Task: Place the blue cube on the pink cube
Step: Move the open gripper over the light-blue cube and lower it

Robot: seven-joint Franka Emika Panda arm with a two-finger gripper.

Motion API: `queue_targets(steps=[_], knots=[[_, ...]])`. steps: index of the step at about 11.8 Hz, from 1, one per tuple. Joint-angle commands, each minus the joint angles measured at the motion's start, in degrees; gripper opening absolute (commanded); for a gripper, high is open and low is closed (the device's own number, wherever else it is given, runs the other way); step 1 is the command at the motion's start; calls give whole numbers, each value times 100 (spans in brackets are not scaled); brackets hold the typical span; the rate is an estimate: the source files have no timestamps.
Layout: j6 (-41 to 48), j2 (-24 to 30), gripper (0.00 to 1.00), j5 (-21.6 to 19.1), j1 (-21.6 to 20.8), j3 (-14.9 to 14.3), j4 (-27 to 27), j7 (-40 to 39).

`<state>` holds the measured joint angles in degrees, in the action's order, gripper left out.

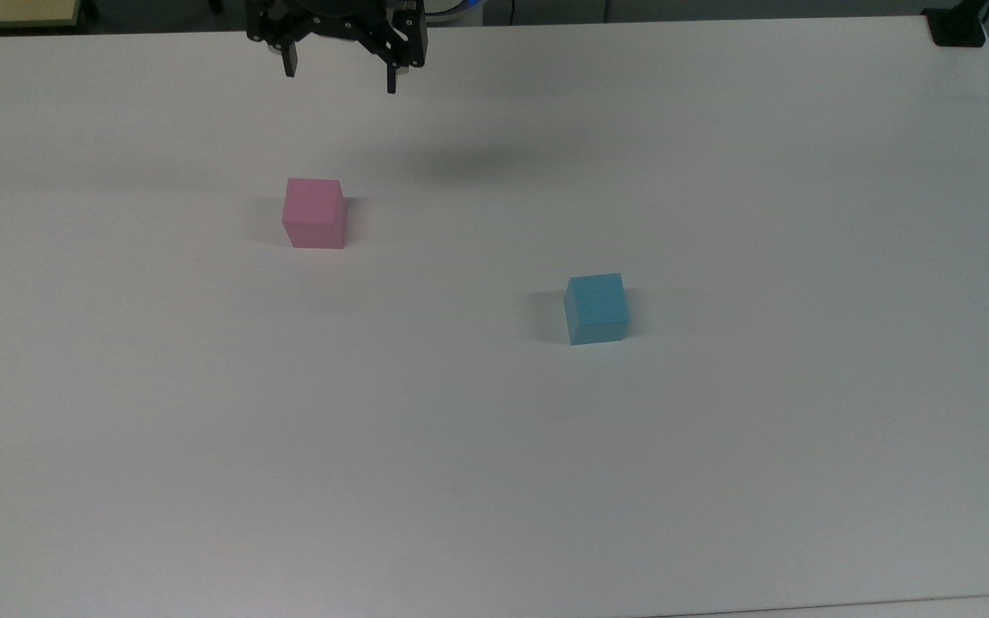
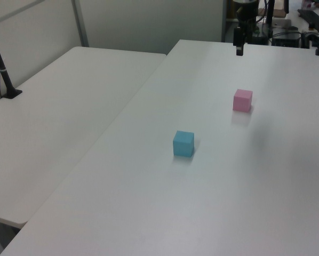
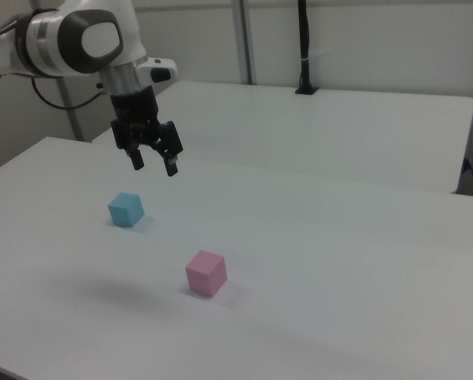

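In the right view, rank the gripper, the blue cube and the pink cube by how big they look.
1. The gripper, open and raised above the table.
2. The pink cube.
3. The blue cube.
The pink cube looks a bit bigger, but it lies lower in the right view, probably nearer the camera; the cubes may match.

Arm [image 3: 78, 36]: one white, rounded-jointed arm, entering from the right view's upper left and bending downward at the wrist. Wrist [image 3: 134, 91]: grey-and-black section pointing down, carrying the claw directly below it.

Claw [image 1: 338, 79]: black, two-fingered, pointing downward and slightly tilted. Fingers [image 1: 391, 81]: spread well apart with an open gap between them; nothing held between them. In the right view, the claw [image 3: 153, 163] hangs in the air with its tips free. In the left view, the claw [image 2: 239, 49] appears edge-on, so one finger hides the other.
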<state>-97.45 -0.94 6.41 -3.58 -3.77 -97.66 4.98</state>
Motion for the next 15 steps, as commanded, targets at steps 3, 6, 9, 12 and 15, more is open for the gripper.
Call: queue_targets(steps=[3,6,9,12,15], knots=[[130,-459,100,-604,-422,-106,395,-68],[-229,-1029,100,-1114,-993,-237,695,-50],[-1193,-1881,100,-1107,-1688,-299,845,563],[-1864,-2558,100,-1106,-2119,-404,1011,661],[-2469,-3113,100,-1133,-2507,-668,1381,952]])
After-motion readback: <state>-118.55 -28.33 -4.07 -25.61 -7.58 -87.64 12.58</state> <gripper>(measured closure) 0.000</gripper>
